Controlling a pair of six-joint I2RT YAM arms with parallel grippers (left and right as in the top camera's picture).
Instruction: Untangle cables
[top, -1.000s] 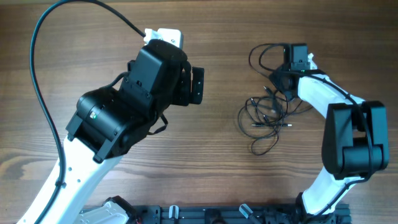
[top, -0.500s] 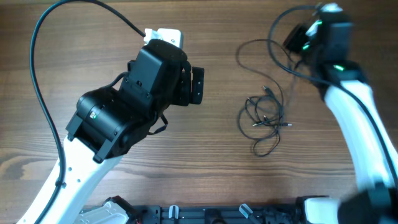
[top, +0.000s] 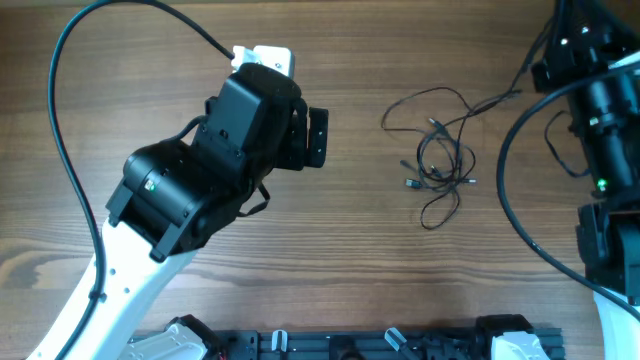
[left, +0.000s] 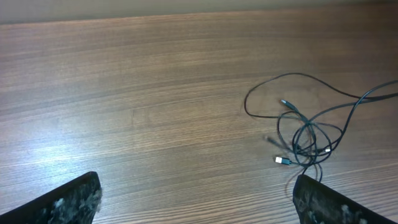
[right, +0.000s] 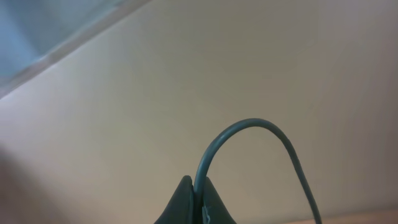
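Observation:
The cables (top: 440, 160) are thin black wires lying in loose tangled loops on the wooden table, right of centre, with small plug ends. One strand runs up and right toward my raised right arm. They also show in the left wrist view (left: 305, 137). My right gripper (right: 197, 198) is shut on a thin cable (right: 249, 134) that arches up from between the fingertips, lifted high off the table. My left gripper (left: 196, 196) is open and empty, high over bare wood, left of the cables.
My left arm (top: 200, 170) covers the left middle of the table, with its thick black cable (top: 70, 130) looping at the far left. My right arm (top: 600, 150) fills the right edge. A black rail (top: 350, 345) runs along the front edge.
My right arm has lifted up and to the right, pulling one cable with it. The loops on the table have stretched and shifted right. My left arm has not moved.

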